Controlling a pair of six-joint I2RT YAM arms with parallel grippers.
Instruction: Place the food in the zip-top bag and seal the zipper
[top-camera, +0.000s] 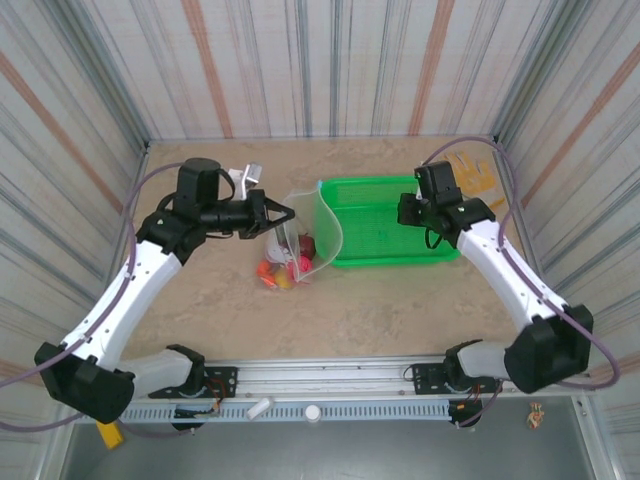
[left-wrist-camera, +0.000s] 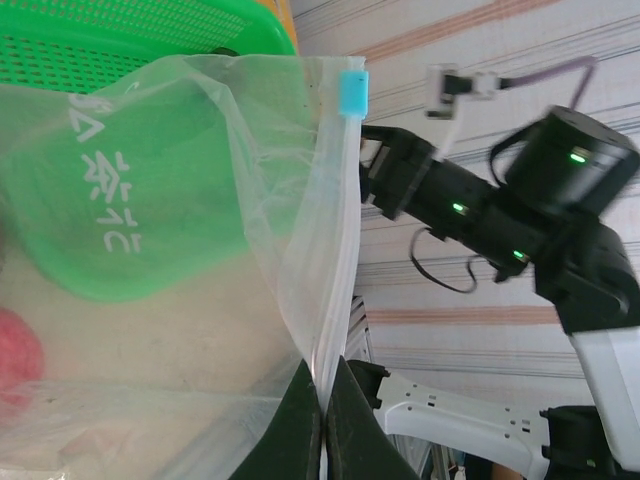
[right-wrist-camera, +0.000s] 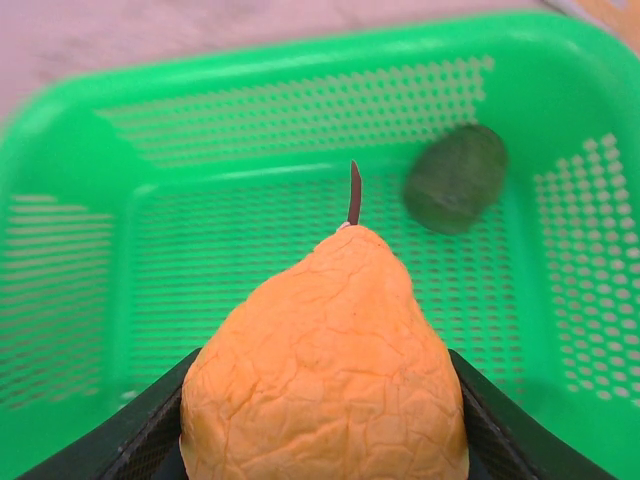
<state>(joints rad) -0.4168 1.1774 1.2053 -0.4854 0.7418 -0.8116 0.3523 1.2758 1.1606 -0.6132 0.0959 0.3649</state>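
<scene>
The clear zip-top bag (top-camera: 312, 236) stands open beside the basket's left end. My left gripper (top-camera: 283, 213) is shut on its mouth edge. In the left wrist view the fingers (left-wrist-camera: 300, 425) pinch the pale zipper (left-wrist-camera: 337, 250), whose light-blue end piece (left-wrist-camera: 352, 91) is at the top. Red, orange and yellow food (top-camera: 279, 271) lies in the bag's bottom; a red piece (left-wrist-camera: 15, 356) shows through the plastic. My right gripper (right-wrist-camera: 325, 410) is shut on an orange pear-shaped toy (right-wrist-camera: 330, 350) above the basket floor. A dark green round piece (right-wrist-camera: 456, 178) lies in the basket.
The green mesh basket (top-camera: 385, 256) sits mid-table, right of the bag. A yellow-tan glove (top-camera: 476, 172) lies at the back right corner. Striped walls close in the table on three sides. My right arm (left-wrist-camera: 480, 210) shows behind the bag.
</scene>
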